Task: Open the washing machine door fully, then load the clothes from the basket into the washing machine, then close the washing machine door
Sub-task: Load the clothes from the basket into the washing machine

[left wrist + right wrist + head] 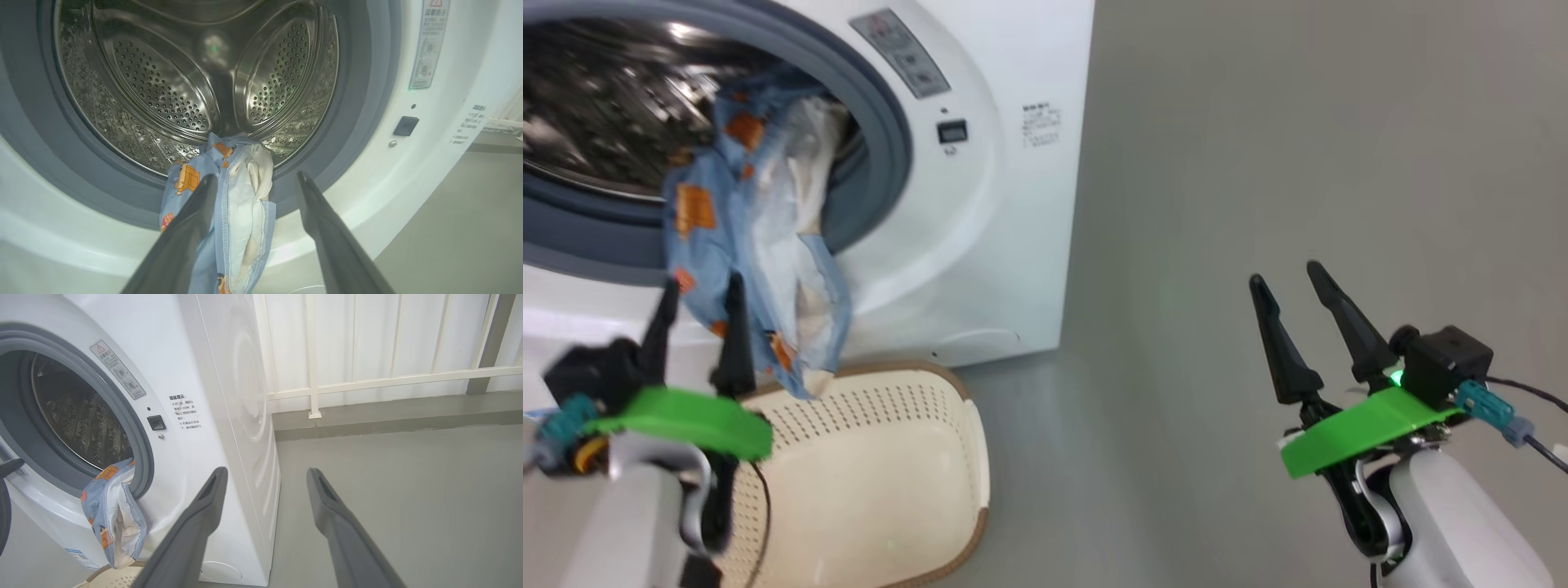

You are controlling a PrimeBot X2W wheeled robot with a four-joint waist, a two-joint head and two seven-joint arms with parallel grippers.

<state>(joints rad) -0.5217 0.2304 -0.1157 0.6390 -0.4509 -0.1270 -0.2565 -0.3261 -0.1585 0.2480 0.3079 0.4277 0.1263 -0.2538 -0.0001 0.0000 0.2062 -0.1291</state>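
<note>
Blue clothes (756, 220): hung half out of the washing machine (1013, 245), above the basket (976, 490).
Left gripper (704, 282): spread, empty, at their hanging end.
Right gripper (1284, 273): spread, idle.
Best move: seemed to be pinching low, then pushing deep.

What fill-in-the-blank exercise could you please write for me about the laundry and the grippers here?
1. The soft light-blue bear-print garment hangs over the grey-blue rubber ring of the white washing machine's steel ___.
2. The cream-white perforated plastic basket stands on the grey ___.
3. The right gripper, jaws open, holds ___.
Missing words: drum; floor; nothing.
</note>
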